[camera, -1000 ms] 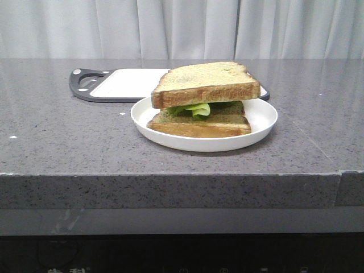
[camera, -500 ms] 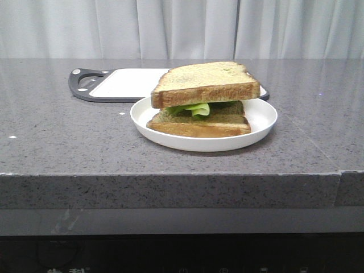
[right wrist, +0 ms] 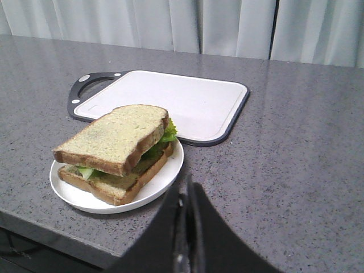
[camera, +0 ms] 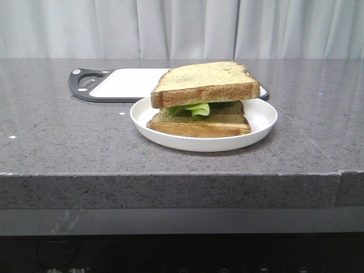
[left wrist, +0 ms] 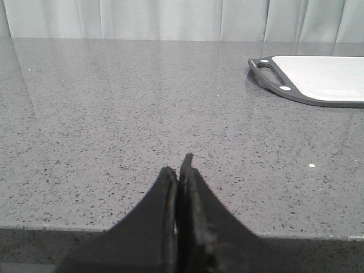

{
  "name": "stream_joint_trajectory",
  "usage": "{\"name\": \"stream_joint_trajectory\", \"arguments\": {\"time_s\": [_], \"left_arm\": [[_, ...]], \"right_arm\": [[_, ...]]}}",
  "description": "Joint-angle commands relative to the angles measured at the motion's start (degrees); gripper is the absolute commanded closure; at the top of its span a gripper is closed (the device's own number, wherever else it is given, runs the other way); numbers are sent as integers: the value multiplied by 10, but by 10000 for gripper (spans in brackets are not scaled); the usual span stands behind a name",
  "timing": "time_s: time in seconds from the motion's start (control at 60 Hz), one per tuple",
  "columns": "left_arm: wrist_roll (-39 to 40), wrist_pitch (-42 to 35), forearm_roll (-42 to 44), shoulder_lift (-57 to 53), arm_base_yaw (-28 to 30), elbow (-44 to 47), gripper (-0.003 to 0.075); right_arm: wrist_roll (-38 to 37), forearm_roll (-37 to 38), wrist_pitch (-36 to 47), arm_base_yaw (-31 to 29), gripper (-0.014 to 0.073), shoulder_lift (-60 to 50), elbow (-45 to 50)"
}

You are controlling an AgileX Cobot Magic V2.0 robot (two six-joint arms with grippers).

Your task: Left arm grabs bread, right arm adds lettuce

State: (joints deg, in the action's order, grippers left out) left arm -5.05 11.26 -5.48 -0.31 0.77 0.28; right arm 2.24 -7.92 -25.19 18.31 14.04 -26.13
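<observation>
Front view shows the grey speckled counter [camera: 68,142] filling the width of the scene, with pale curtains [camera: 182,28] hanging behind it. Toward the back lies a white cutting board [camera: 128,82] with a black rim and a handle at its left end. Just in front of it, and overlapping its near edge in this view, sits a round white plate [camera: 259,122]. On the plate is a stack: a thinner lower slice [camera: 199,124] flat on the plate, the bright green lettuce [camera: 194,108] on top of it with its ruffled edge showing at the front, and the bread [camera: 202,82], the thick slice with dark crust sides, resting over the leaf. Neither arm appears in this view. From its wrist camera, the left hand [left wrist: 178,170] has its thin pointed fingers pressed together with nothing between them, over bare counter well apart from the plate. The right hand [right wrist: 187,190] likewise has its jaws pressed together, holding nothing, near the plate's edge.
</observation>
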Motion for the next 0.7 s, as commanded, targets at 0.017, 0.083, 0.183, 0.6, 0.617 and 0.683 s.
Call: {"name": "stream_joint_trajectory", "arguments": {"time_s": [0.017, 0.083, 0.183, 0.6, 0.617, 0.683], "left_arm": [[6, -50, -6, -11, 2, 2, 741], [6, -50, -6, -11, 2, 2, 741], [6, -50, -6, -11, 2, 2, 741], [6, -50, -6, -11, 2, 2, 741], [6, -50, -6, -11, 2, 2, 741], [6, -50, -6, -11, 2, 2, 741]], "right_arm": [[2, 6, 44, -4, 652, 6, -13], [2, 6, 46, -4, 652, 6, -13], [2, 6, 71, -4, 652, 6, 4], [2, 6, 216, -163, 652, -90, 207], [2, 6, 216, -167, 652, -95, 213], [2, 6, 216, -178, 652, -118, 240]]}}
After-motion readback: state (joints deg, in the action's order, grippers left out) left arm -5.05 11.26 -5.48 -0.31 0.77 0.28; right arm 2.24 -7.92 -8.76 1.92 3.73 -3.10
